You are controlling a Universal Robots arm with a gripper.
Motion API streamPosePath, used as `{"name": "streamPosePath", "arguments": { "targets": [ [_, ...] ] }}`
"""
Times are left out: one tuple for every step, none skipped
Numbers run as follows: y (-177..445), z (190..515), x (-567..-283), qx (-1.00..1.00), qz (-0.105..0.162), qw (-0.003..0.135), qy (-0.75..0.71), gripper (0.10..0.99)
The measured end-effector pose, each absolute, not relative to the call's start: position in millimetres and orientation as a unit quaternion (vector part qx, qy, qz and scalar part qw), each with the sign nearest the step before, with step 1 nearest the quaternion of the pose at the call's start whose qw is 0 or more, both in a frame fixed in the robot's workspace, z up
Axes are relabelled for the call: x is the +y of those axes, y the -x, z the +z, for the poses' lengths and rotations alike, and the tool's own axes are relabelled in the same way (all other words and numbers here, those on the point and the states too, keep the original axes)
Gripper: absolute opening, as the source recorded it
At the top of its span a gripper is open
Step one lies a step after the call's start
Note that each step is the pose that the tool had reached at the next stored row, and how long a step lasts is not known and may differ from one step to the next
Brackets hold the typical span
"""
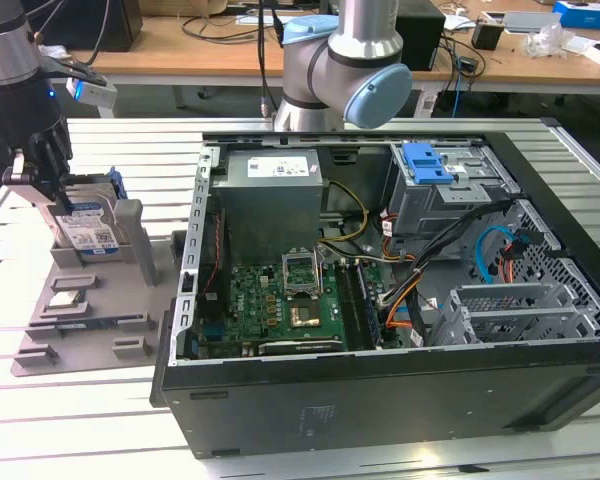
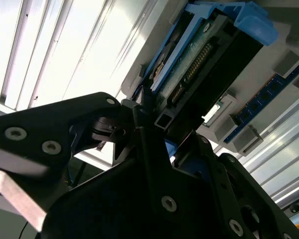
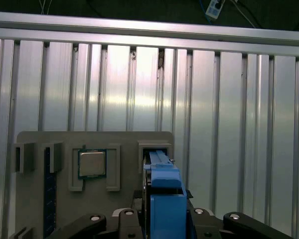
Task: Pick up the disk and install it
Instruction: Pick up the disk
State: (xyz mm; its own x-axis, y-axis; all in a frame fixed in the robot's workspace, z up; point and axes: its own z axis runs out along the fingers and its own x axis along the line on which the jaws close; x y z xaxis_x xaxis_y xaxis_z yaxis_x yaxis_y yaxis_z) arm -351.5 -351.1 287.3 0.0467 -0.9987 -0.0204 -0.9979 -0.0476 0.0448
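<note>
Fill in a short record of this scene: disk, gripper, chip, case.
disk: upright in the grey holder, outside the case
gripper: over the disk's upper edge
chip: flat in the holder, beside the disk
case: open, to the exterior view's right of the holder

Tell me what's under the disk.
The disk stands upright in a slot of the gray fixture, which lies on the slatted metal table. Its lower edge is hidden inside that slot, so the contact below cannot be seen. The hand is at its top edge.
</note>
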Motion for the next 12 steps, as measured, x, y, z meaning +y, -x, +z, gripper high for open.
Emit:
{"name": "streamPosePath", "arguments": {
  "targets": [
    [351.5,287.3,-351.1,-0.690,-0.023,0.009,-0.723,0.369],
    [351.5,287.3,-351.1,-0.690,-0.023,0.009,-0.723,0.369],
    [351.5,287.3,-351.1,-0.690,-0.023,0.009,-0.723,0.369],
    [351.5,287.3,-351.1,-0.690,-0.023,0.009,-0.723,0.369],
    [351.5,287.3,-351.1,-0.690,-0.023,0.009,-0.723,0.369],
    [351.5,287.3,-351.1,-0.690,-0.023,0.009,-0.723,0.369],
    [351.5,287.3,-351.1,-0.690,-0.023,0.009,-0.723,0.369],
    [351.5,287.3,-351.1,-0.690,-0.023,0.009,-0.723,0.369],
    [351.5,287.3,-351.1,-0.690,-0.023,0.009,-0.723,0.369],
    [351.5,287.2,-351.1,-0.690,-0.023,0.009,-0.723,0.369],
    [351.4,287.4,-351.1,-0.690,-0.023,0.009,-0.723,0.369],
    [351.4,288.8,-351.1,-0.690,-0.023,0.009,-0.723,0.369]
  ]
}}
